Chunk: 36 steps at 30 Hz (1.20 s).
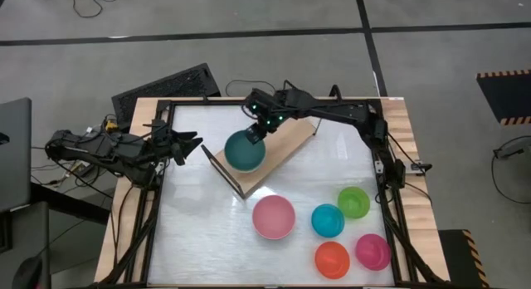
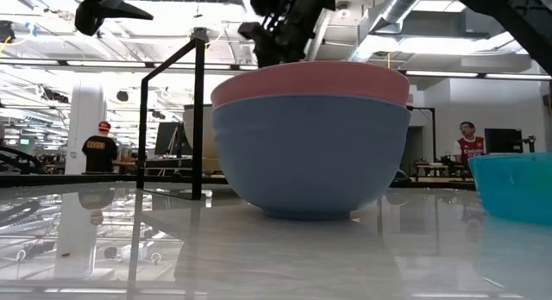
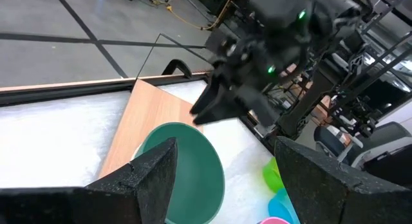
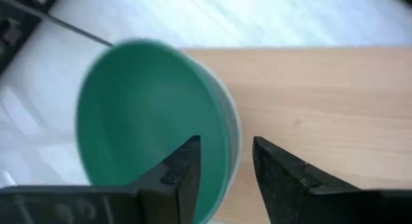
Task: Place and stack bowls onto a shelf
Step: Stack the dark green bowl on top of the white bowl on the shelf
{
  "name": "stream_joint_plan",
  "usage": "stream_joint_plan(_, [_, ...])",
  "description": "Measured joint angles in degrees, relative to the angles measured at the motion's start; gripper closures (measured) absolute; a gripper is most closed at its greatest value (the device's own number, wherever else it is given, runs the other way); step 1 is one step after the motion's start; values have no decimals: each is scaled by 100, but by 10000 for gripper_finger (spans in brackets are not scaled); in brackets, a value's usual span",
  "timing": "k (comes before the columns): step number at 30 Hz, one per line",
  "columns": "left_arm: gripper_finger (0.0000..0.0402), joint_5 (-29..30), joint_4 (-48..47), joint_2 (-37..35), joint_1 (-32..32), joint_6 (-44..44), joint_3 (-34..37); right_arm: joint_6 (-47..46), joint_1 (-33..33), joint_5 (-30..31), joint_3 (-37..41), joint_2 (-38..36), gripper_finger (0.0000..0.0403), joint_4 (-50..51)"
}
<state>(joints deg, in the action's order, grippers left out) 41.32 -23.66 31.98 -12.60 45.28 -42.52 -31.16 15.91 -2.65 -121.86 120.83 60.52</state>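
Dark arms w/ green LEDs (image 1: 267, 121)

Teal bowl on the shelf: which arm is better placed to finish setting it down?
Right. Its gripper straddles the rim of the teal bowl over the shelf. The left gripper waits open at the table's left edge, off the shelf.

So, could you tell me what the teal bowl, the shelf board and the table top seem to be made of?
The teal bowl looks like smooth plastic: even colour, thin rim, soft sheen. The shelf board looks like light wood or wood laminate, matte, with faint grain in the right wrist view. The table top appears a glossy white sheet, possibly glass or acrylic; it mirrors the stacked blue bowl in the low view.
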Motion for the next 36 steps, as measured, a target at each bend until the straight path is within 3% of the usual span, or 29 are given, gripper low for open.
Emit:
stream_joint_plan(5, [157,2,-2,-2,0,0,0,235,-1,10,-282,-114,253,-43])
stream_joint_plan(11, [157,1,0,-1,0,0,0,572,57,-601,-313,22,366,-161])
stream_joint_plan(13, [157,2,-2,0,0,0,0,706,97,-706,-293,61,385,-91])
stream_joint_plan(21, [157,-3,-6,-2,0,0,0,601,224,-1011,-306,376,382,-290])
stream_joint_plan(36, [157,-20,-4,-2,0,54,0,614,386,-851,-302,416,381,-159])
